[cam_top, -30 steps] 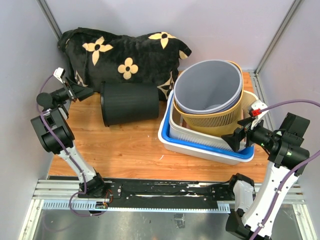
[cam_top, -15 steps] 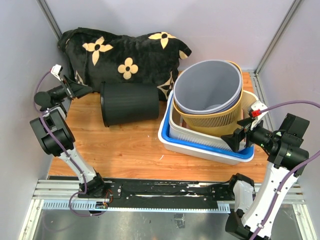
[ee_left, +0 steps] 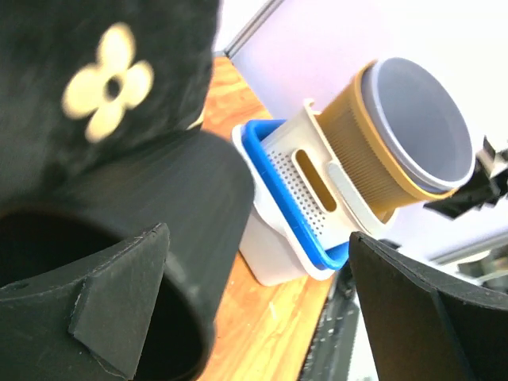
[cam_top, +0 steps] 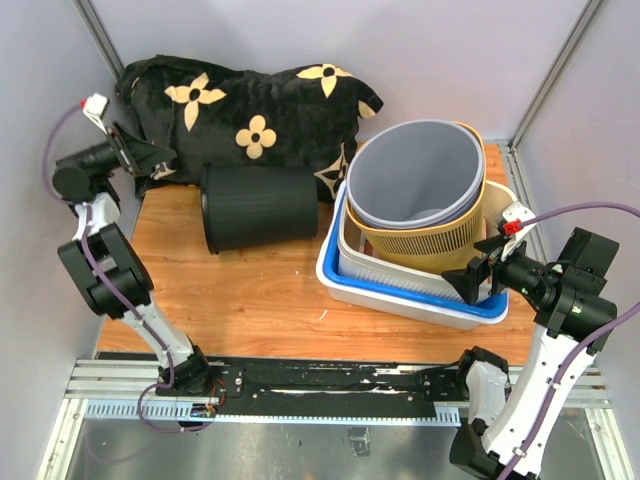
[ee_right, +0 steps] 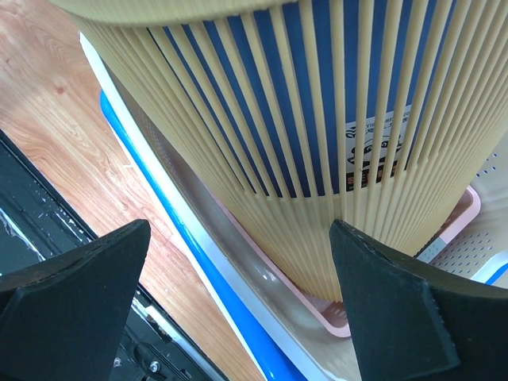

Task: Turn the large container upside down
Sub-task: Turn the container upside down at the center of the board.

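Note:
The large container is a white tub with a blue rim (cam_top: 352, 280), upright at the right of the table. It holds a white perforated basket (cam_top: 372, 262), a yellow slatted basket (cam_top: 430, 240) and a grey bin (cam_top: 415, 170). In the left wrist view the tub (ee_left: 274, 190) lies far beyond the fingers. My left gripper (cam_top: 138, 157) hangs open at the far left, by the pillow, holding nothing. My right gripper (cam_top: 468, 281) is open at the tub's near right rim, its fingers in front of the slatted basket (ee_right: 262, 103) and above the blue rim (ee_right: 151, 171), without closing on them.
A black ribbed bin (cam_top: 258, 207) lies on its side left of the tub, its mouth towards my left gripper (ee_left: 258, 266). A black pillow with yellow flowers (cam_top: 250, 95) fills the back. Bare wooden tabletop (cam_top: 250, 300) lies in front of the bin. Walls stand close on both sides.
My left gripper has risen and turned a little. The right arm and the stacked containers have stayed still.

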Controlling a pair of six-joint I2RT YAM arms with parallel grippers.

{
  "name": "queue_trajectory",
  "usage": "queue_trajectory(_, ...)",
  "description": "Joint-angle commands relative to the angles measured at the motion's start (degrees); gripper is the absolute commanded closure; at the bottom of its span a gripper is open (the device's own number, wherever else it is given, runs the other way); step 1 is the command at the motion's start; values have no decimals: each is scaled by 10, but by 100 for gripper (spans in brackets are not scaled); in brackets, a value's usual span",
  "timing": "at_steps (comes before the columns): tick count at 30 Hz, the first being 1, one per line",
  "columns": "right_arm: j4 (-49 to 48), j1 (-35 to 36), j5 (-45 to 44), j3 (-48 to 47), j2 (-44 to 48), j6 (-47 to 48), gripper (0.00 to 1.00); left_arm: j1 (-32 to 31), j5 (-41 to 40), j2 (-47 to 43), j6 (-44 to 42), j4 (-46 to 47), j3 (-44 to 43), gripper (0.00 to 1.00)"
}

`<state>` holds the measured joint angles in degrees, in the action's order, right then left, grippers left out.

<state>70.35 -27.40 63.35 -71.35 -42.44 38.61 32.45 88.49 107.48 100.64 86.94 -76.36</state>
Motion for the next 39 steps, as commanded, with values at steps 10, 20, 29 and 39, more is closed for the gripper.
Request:
queue_trajectory(10,-2,-12,51,10,10,-8,2,150,-20,-180,22,181,-268,1)
queue_trajectory(20,1,-12,55,8,19,-8,2,42,-534,-402,-1078,-738,-198,1)
queue_trajectory(29,-8,-12,49,40,37,-5,2,-66,-843,-408,-1136,-929,-165,1)
queue_trajectory(39,-27,-13,53,55,31,-24,2,-269,-985,-196,-1194,-1402,-423,1)
